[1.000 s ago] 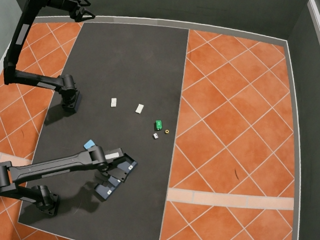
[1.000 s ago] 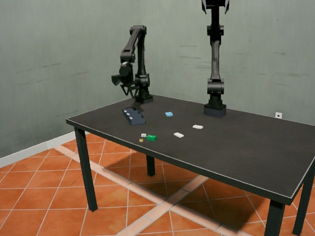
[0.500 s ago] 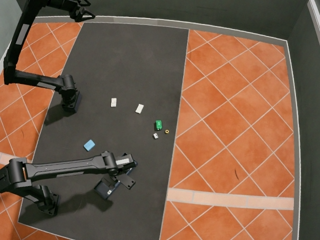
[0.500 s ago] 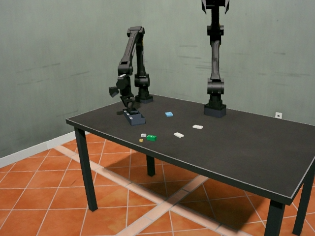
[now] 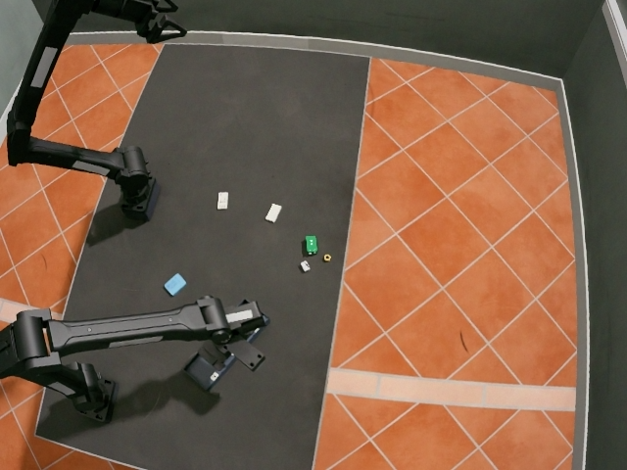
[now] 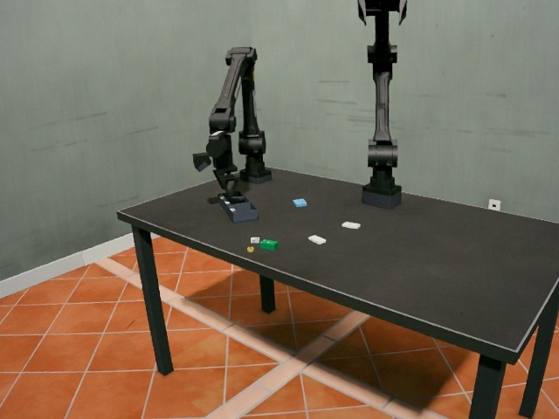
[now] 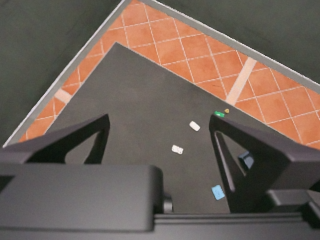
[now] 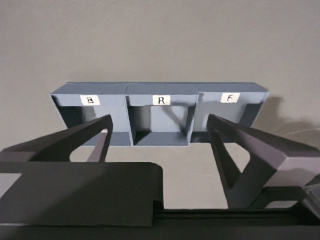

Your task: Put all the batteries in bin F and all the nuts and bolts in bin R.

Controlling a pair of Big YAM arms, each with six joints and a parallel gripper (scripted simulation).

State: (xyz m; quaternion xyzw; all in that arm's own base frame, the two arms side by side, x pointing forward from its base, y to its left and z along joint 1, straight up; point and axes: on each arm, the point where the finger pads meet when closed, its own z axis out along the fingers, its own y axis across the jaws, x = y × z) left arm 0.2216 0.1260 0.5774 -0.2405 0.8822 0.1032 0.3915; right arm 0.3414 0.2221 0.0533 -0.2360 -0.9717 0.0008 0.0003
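A yellow ring-shaped nut (image 5: pixel 324 258) (image 6: pixel 250 249) (image 7: pixel 227 111) lies near the table edge, beside a green block (image 5: pixel 311 244) (image 6: pixel 269 244) (image 7: pixel 219 114) with small bumps at one end, possibly a battery. A small white block (image 5: pixel 305 266) (image 6: pixel 255 240) lies close by. The joined bin row (image 5: pixel 202 373) (image 6: pixel 244 215) stands on the table; its R bin (image 8: pixel 162 89) is in the middle, its F bin (image 8: pixel 220 87) at the right in the right wrist view. My right gripper (image 8: pixel 159 119) (image 6: pixel 230 192) is open above the row. My left gripper (image 7: pixel 159 119) (image 6: pixel 383 21) is open, high up.
The B bin (image 8: pixel 100 89) ends the row; fingers hide parts of the bins. Two white flat pieces, one (image 5: pixel 222 201) (image 6: pixel 350 224) (image 7: pixel 177 149) nearer the left arm's base and another (image 5: pixel 273 212) (image 6: pixel 316 239) (image 7: pixel 194 126), and a blue block (image 5: pixel 174 284) (image 6: pixel 300 202) (image 7: pixel 218 192) lie apart.
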